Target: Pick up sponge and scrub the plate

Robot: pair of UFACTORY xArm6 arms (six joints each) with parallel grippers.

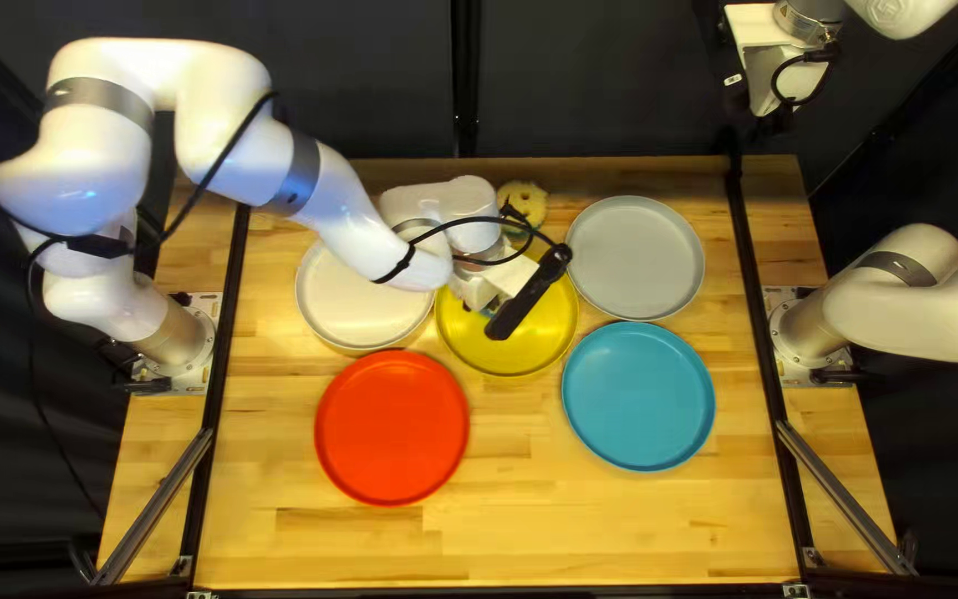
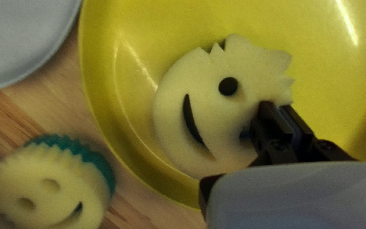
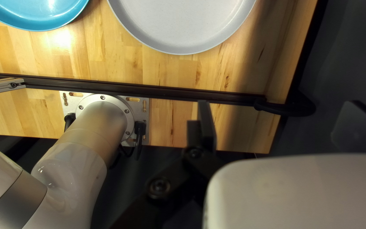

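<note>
Though smiley, sponge [image 2: 225,123] on yellow plate [image 2: 149,34]

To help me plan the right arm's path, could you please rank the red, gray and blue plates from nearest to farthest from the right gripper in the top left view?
1. Gray plate: nearest, toward the table's far edge.
2. Blue plate: next, on the gray one's near side.
3. Red plate: farthest, toward the left arm's side.
</note>
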